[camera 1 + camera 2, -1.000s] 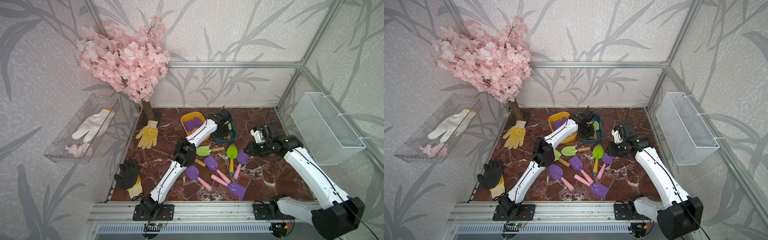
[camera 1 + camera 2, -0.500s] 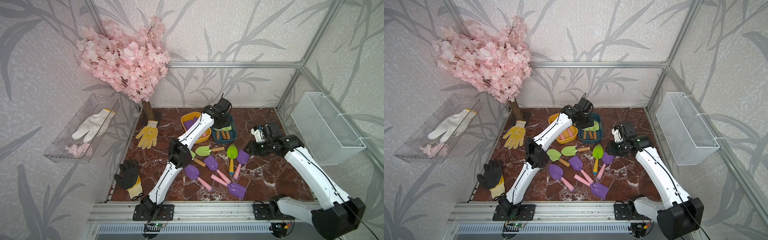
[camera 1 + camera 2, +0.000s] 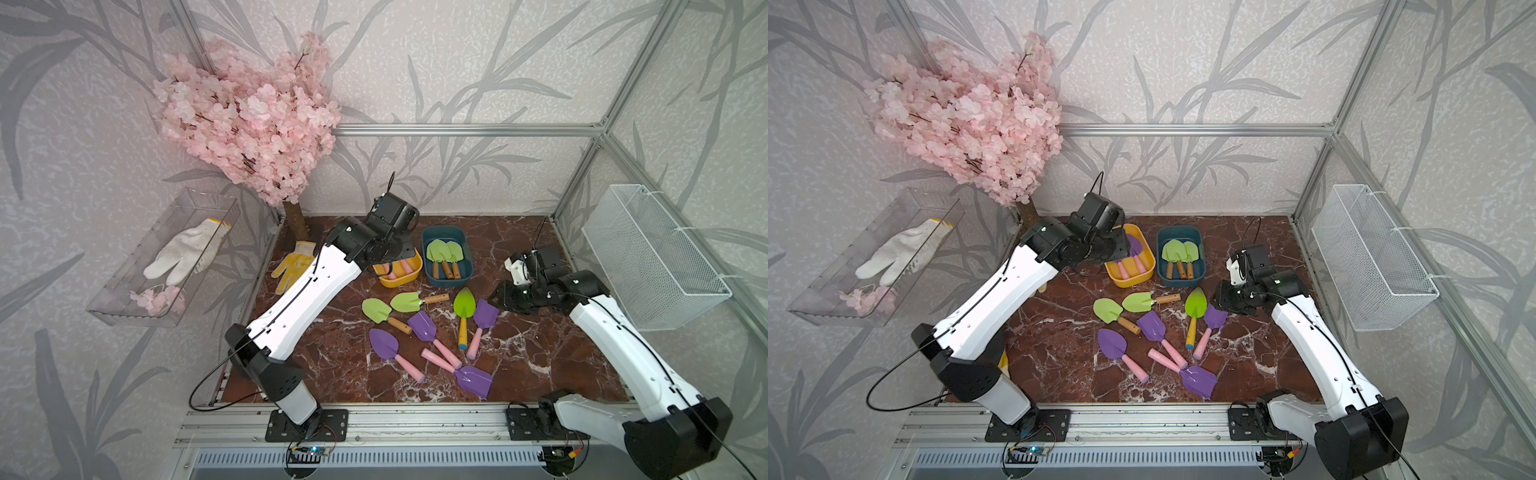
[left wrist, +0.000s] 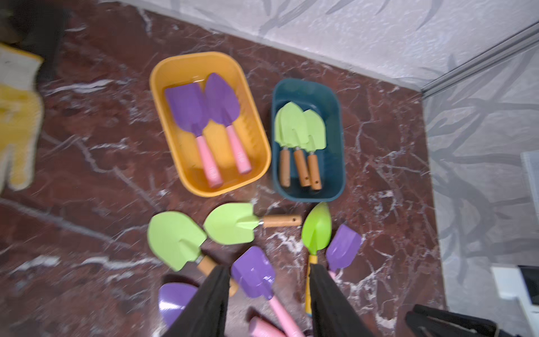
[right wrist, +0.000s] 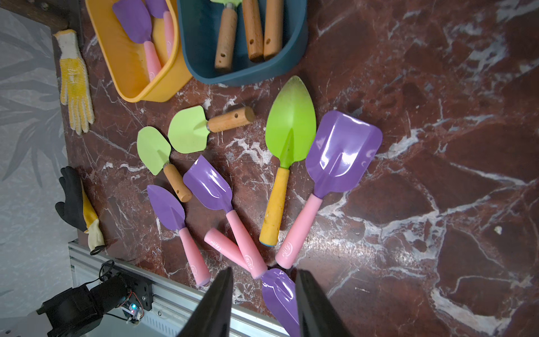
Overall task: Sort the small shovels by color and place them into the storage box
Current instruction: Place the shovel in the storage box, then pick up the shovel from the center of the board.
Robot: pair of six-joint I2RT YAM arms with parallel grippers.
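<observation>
On the left gripper the fingers stand parted, released, with nothing between them. It hangs over the yellow-orange tub, hiding part of it in both top views. On the right gripper the fingers are likewise spread and empty, and it hovers well above the table, toward the right edge of the marble surface, just beside the loose shovels.

The yellow-orange tub sits near the middle of the back edge and holds two purple shovels with pink handles, lying side by side. The teal tub stands just beside it, on the side toward the right edge, with three light green shovels overlapping inside, wooden handles toward the front.

Mid-surface, in front of the tubs, lie two more light green shovels, a pointed green shovel with a yellow handle, and four purple shovels, some handles crossing. A yellow glove lies near the back-left corner
</observation>
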